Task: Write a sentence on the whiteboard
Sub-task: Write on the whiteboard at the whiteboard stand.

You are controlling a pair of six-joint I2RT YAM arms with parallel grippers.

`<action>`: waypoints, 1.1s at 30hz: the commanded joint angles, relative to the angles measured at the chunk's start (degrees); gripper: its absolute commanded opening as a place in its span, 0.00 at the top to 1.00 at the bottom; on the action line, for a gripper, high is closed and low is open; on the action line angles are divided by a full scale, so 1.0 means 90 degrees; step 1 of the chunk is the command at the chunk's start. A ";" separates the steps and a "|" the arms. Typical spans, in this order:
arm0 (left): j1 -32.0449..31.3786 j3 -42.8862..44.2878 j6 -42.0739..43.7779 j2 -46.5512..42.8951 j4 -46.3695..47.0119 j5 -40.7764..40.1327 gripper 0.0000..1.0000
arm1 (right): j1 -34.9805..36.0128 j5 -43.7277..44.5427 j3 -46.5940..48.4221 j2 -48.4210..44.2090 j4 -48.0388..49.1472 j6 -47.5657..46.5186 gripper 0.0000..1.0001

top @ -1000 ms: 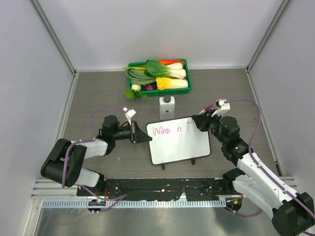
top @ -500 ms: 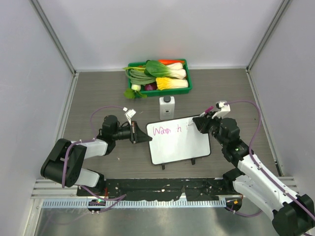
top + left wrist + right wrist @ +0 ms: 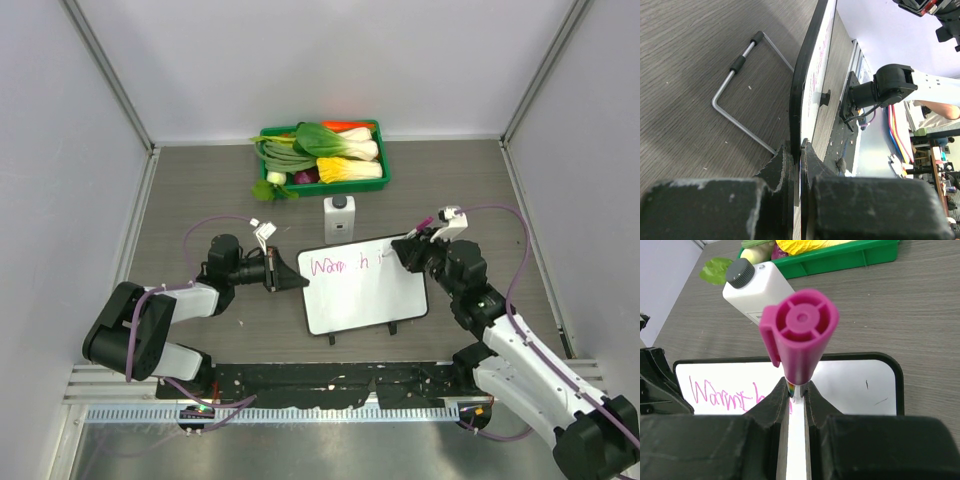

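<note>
The whiteboard (image 3: pixel 365 295) lies at the middle of the table, with pink writing (image 3: pixel 340 265) reading "Warm h" plus a short new stroke along its top. My left gripper (image 3: pixel 281 272) is shut on the board's left edge; the left wrist view shows the dark rim (image 3: pixel 805 80) pinched between the jaws. My right gripper (image 3: pixel 405 250) is shut on a pink marker (image 3: pixel 799 337), held over the board's upper right. In the right wrist view the marker's capped end faces the camera, with the writing (image 3: pixel 722 392) to its left. The marker's tip is hidden.
A small white bottle with a dark cap (image 3: pixel 339 216) stands just behind the board, also in the right wrist view (image 3: pixel 757 292). A green tray of vegetables (image 3: pixel 322 155) sits at the back. A metal wire stand (image 3: pixel 742 100) shows under the board.
The right gripper has shifted slightly right with the marker, and a short new pink stroke has appeared after the "h". The left arm has not moved.
</note>
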 commanded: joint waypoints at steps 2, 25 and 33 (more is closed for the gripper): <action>-0.0057 0.0126 0.0340 -0.0020 -0.0095 -0.0201 1.00 | 0.0008 0.0103 -0.0089 -0.0201 -0.0335 -0.0084 0.99; -0.0067 0.0116 0.0340 -0.0049 -0.0085 -0.0211 1.00 | 0.0008 0.0649 0.0360 0.0082 -0.0169 -0.0094 0.99; -0.0067 0.0106 0.0340 -0.0069 -0.0085 -0.0211 1.00 | 0.0008 0.0893 0.0487 0.0200 -0.0237 -0.0142 0.99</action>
